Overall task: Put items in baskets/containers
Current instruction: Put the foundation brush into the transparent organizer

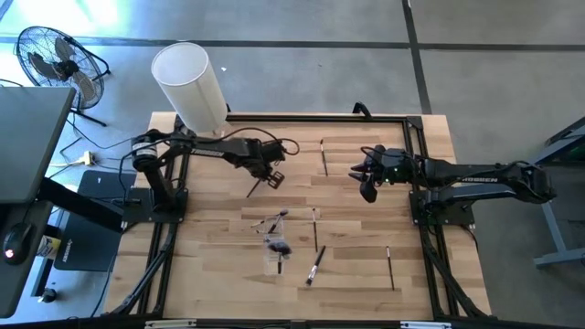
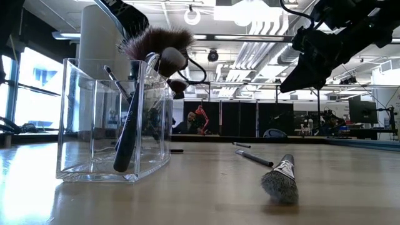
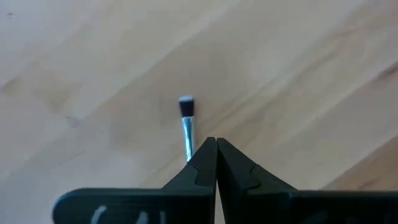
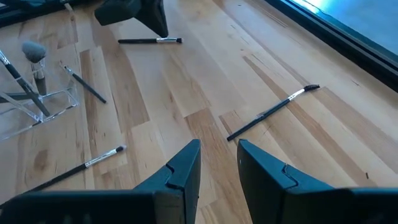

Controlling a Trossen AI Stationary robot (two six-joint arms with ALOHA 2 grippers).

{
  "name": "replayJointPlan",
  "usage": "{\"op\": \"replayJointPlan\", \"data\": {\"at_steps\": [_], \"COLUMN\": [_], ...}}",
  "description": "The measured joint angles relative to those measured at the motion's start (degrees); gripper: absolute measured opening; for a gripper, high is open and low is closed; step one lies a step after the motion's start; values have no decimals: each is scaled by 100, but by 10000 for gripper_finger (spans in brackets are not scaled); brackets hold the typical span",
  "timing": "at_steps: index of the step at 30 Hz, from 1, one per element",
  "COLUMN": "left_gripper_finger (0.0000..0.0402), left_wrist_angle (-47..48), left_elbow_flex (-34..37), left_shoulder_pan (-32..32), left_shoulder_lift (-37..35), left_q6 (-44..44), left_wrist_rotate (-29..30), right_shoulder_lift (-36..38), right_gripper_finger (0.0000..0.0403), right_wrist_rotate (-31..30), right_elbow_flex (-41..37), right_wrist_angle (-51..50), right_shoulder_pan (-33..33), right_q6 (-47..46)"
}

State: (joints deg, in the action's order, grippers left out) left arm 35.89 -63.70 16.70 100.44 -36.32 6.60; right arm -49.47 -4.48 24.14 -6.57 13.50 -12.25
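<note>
The clear cup [image 1: 277, 245] [image 2: 112, 125] stands on the near-middle of the table, with several brushes leaning in it; one has a wide fluffy head [image 2: 156, 45]. My left gripper [image 1: 271, 177] [image 3: 216, 146] hovers left of centre, shut and empty above a thin brush [image 1: 257, 188] [image 4: 149, 41]. My right gripper [image 1: 368, 189] [image 4: 219, 158] hangs open right of centre, above bare wood, touching nothing. Loose brushes lie flat at the far middle [image 1: 324, 155], the centre [image 1: 315, 224], near the cup [image 1: 314, 265] [image 2: 279, 181] and near right [image 1: 390, 265]. My left gripper has nothing between its two fingertips; the thin brush lies beneath them. The ferrule and small head [image 3: 186, 109] show past the fingertips. The fingers hide the rest of the brush. The brush lies about level on the table.
A big white cylinder [image 1: 189, 84] stands at the far left corner. Black frame rails [image 1: 416, 155] run along the table's sides and far edge. A standing fan [image 1: 55, 64] and a monitor sit off the table to the left. A loose brush lies between the two grippers.
</note>
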Motion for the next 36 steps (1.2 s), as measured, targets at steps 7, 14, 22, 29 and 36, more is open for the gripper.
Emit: {"op": "replayJointPlan", "data": {"at_steps": [7, 14, 22, 29, 36], "left_gripper_finger": [2, 28, 85, 107, 108], "left_wrist_angle": [-78, -106, -151, -237, -311], "left_elbow_flex": [0, -2, -4, -12, -22], "left_shoulder_pan": [6, 18, 19, 60, 65], "left_shoulder_lift": [0, 0, 0, 64, 487], "left_q6": [-326, -490, -462, -448, -448], "left_wrist_rotate": [325, 557, 735, 696, 598], "right_shoulder_lift": [0, 0, 0, 0, -1], "right_gripper_finger": [99, 99, 99, 99, 99], "right_wrist_rotate": [-10, -113, -111, -112, -113], "right_elbow_flex": [0, 0, 0, 0, 0], "right_wrist_angle": [-1, -2, -2, -2, -9], "right_shoulder_pan": [0, 0, 0, 0, 0], "right_q6": [-77, -77, -62, -72, -83]}}
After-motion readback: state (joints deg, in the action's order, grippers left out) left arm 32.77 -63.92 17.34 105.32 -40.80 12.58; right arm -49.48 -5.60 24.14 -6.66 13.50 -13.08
